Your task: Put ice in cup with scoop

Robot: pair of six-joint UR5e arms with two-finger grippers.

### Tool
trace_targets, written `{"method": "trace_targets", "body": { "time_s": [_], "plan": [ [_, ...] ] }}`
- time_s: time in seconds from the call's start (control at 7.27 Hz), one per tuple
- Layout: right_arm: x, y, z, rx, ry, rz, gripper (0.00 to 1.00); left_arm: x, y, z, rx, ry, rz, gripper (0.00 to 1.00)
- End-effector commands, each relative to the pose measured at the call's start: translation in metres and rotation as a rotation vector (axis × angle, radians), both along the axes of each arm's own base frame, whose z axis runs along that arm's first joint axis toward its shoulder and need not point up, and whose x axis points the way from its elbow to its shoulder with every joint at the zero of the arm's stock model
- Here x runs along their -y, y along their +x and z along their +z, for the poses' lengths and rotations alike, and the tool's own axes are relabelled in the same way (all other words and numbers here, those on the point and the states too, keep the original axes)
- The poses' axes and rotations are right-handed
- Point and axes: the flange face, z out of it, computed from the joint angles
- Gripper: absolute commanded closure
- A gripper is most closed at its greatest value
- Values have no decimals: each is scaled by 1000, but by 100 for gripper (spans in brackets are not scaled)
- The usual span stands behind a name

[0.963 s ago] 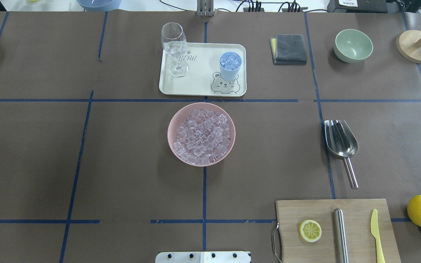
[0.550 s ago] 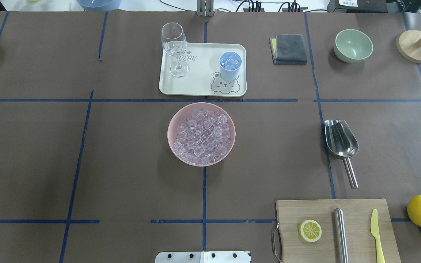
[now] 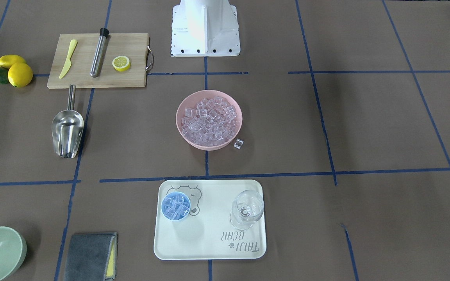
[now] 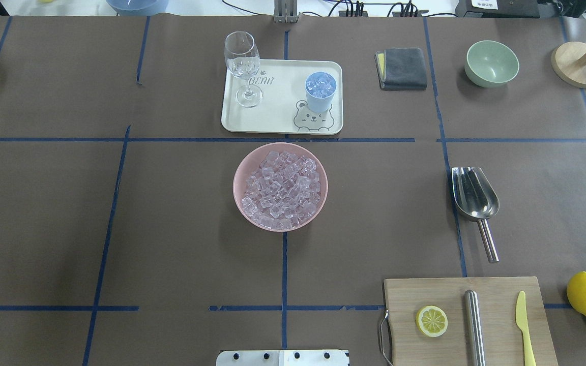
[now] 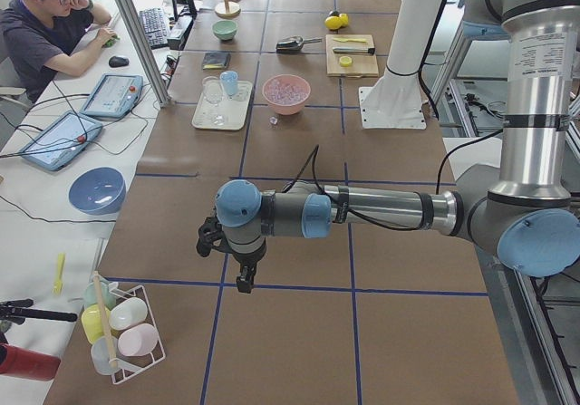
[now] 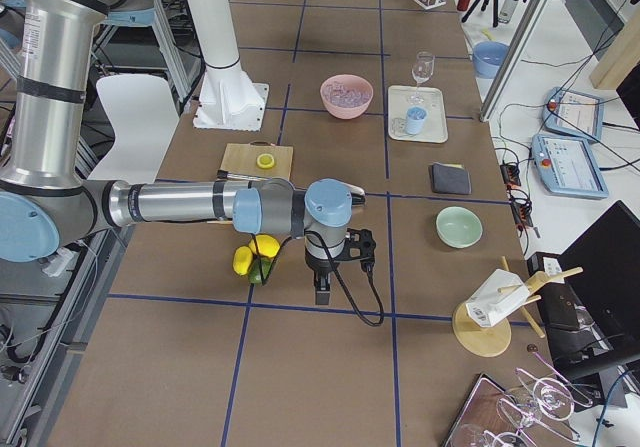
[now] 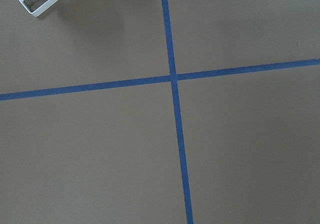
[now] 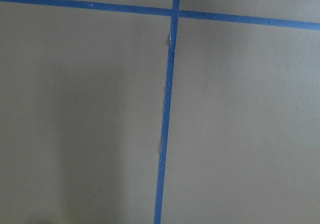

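The ice [image 4: 281, 189] lay heaped in a pink bowl [image 4: 240, 168] at the middle of the table, and 1 loose cube [image 3: 239, 143] sat on the paper just beside the bowl's far rim. More cubes filled the light-blue cup [image 4: 320, 91], which stood upright on the right side of a cream tray [image 4: 277, 114] beyond the bowl. The tray bore the word "BEAR" and a drawn bear face; a wine glass [image 4: 242, 63] stood at its left edge. The scoop [image 4: 474, 195] lay on the table well right of the bowl, with its handle toward the near side and nothing touching it.

The table [image 4: 171, 229] was covered in brown paper marked off by blue tape lines. A cutting board [image 4: 450, 300] lay near the scoop's handle.

The left gripper [image 5: 243, 285] and the right gripper [image 6: 321, 295] hung over bare paper toward opposite ends of the table. Whether their jaws were apart or together could not be told. An operator [image 5: 45, 24] sat at a side desk with tablets.
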Motion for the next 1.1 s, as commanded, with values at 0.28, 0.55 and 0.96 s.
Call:
{"method": "trace_targets", "body": {
  "time_s": [0.28,0.55,0.96],
  "plan": [
    [-2,0,2,-3,-4,0,0,1,0,-9,1,17,0,0],
    [-2,0,2,-3,-6,0,0,-1,0,-8,2,15,0,0],
    [-2,0,3,-3,-8,0,0,-1,0,-7,2,14,0,0]
  ]
}}
